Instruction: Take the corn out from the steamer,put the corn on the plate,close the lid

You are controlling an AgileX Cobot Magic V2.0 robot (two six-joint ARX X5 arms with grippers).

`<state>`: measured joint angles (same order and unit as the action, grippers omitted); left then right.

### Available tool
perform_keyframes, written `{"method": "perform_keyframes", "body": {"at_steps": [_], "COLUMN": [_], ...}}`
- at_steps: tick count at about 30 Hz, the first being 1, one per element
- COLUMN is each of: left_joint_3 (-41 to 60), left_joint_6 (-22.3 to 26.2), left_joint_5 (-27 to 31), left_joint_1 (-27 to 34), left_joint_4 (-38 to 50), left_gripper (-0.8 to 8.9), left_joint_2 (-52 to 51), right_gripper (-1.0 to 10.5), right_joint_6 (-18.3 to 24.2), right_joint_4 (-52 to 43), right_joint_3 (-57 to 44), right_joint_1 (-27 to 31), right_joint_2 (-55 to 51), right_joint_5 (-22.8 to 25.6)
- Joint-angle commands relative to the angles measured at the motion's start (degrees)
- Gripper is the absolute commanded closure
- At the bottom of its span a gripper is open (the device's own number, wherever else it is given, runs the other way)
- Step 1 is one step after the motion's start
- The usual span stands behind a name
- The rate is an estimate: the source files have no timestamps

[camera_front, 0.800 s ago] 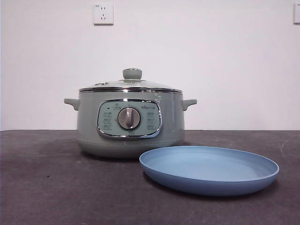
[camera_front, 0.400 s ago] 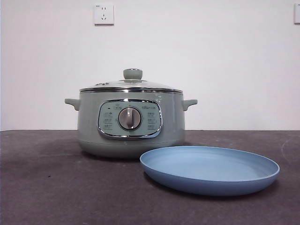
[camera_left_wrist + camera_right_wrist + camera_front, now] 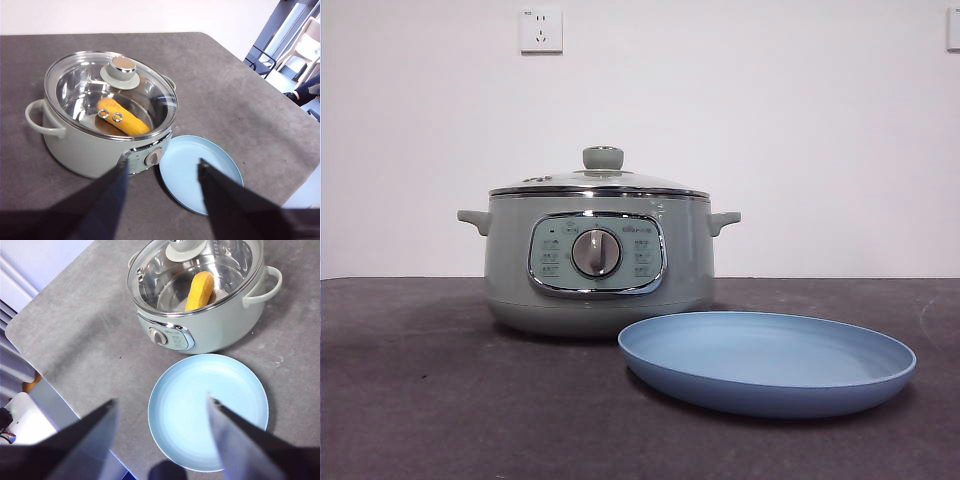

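corn (image 3: 122, 116) lies inside the steamer (image 3: 599, 252) under the shut glass lid (image 3: 110, 92), plate (image 3: 766, 361) just beside it. left gripper (image 3: 161, 172) and right gripper (image 3: 162, 407) hover well apart from the corn, jaws spread wide, holding nothing.

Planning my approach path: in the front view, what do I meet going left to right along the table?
steamer with the lid on top → plate, which sits right of the steamer and nearer the camera.

From the front, the steamer (image 3: 598, 262) wall hides the corn (image 3: 122, 116). The right wrist view cuts off the lid (image 3: 195, 275) knob; the panel lettering is unreadable.
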<state>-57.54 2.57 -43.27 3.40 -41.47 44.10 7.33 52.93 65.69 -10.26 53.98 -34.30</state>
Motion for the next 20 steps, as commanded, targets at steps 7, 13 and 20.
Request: {"method": "perform_keyframes", "body": {"at_steps": [7,13,20], "left_joint_3": [0.0,-1.2,-8.3], "left_joint_6": [0.5,-0.7,-0.9], "left_joint_5": [-0.3,0.1,7.4], "left_joint_1": [-0.2,-2.5,-9.2], "left_joint_4": [2.0,7.5,13.6], "left_gripper": [2.47,2.47,2.47], "left_joint_2": [0.4,3.4,13.0], "right_gripper": [2.8,2.8,2.8], "right_joint_6": [0.0,-0.5,-0.4], "right_joint_4": [-0.9,-1.7,-1.7], "right_joint_3": [0.1,0.1,0.1], "right_joint_1": [-0.1,-0.1,-0.1], "right_joint_2": [0.0,0.0,0.0], "right_joint_5": [0.2,0.2,0.2]}}
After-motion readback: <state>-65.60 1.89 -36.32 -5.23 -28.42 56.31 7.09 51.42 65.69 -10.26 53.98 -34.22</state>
